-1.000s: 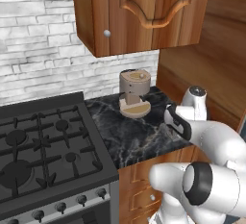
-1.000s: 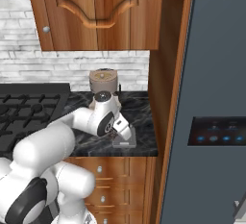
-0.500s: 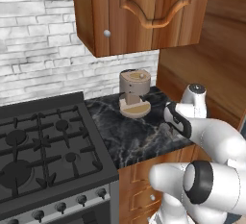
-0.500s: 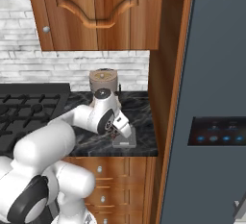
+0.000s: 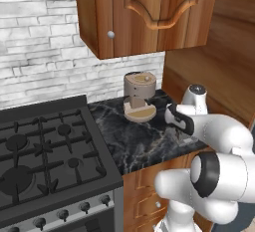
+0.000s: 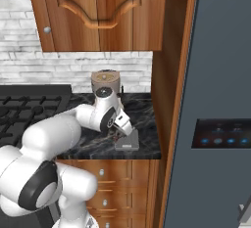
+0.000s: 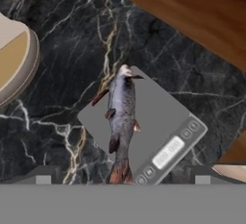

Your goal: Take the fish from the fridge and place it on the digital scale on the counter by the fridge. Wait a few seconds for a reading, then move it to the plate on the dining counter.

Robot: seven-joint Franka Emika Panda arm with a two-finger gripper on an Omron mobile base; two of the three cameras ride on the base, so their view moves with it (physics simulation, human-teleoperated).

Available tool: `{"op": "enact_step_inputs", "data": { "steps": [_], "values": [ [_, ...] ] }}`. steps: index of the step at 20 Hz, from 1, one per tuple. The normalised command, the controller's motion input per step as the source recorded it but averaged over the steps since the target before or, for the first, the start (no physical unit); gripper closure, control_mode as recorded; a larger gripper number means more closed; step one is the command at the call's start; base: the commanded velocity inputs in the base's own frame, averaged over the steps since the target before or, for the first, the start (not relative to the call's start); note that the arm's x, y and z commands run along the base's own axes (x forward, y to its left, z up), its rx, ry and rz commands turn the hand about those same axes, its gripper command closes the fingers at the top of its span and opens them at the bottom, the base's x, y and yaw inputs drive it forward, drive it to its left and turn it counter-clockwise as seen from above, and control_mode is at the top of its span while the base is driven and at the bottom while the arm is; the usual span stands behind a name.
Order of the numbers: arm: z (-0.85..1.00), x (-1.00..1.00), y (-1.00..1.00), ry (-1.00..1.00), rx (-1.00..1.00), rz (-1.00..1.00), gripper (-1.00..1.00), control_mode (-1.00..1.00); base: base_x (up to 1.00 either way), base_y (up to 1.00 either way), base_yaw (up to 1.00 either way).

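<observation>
We found the fish lying across the digital scale's middle, gripper fully open above; likely slippery, so grasp mid-body.

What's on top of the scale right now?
The fish lies along the scale, head past one edge. The display strip shows beside it; the scale's surface under the fish is covered.

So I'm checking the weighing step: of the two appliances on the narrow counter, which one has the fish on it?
The flat grey digital scale does; the fish lies along it, under the open end effector. The taller tan coffee machine stands behind, nothing on it.
</observation>
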Motion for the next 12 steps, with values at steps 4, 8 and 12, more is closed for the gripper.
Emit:
{"op": "enact_step_inputs", "data": {
  "steps": [4, 8, 12],
  "values": [
    [0.00, 0.11, 0.08, 0.00, 0.00, 0.04, -1.00, -1.00, 0.00, 0.00, 0.00],
    [0.00, 0.00, 0.00, 0.00, 0.00, 0.02, -1.00, -1.00, 0.00, 0.00, 0.00],
    [0.00, 0.00, 0.00, 0.05, 0.00, 0.00, -1.00, -1.00, 0.00, 0.00, 0.00]
  ]
}}
